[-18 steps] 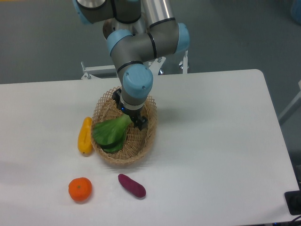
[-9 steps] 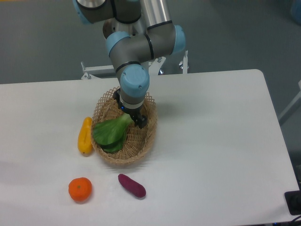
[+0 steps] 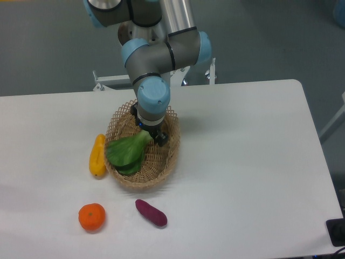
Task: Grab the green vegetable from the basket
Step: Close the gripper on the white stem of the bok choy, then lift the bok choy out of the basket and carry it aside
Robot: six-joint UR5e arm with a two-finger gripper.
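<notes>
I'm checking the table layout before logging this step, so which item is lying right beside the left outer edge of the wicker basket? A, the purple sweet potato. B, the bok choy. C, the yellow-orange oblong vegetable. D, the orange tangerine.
C: the yellow-orange oblong vegetable lies along the left outer side of the wicker basket, while the tangerine and purple sweet potato sit nearer the camera and the bok choy lies inside.

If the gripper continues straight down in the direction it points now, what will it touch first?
Most likely the pale stem end of the green vegetable, directly under the gripper in the basket. The single view leaves depth unclear; it may already be touching the stem.
</notes>
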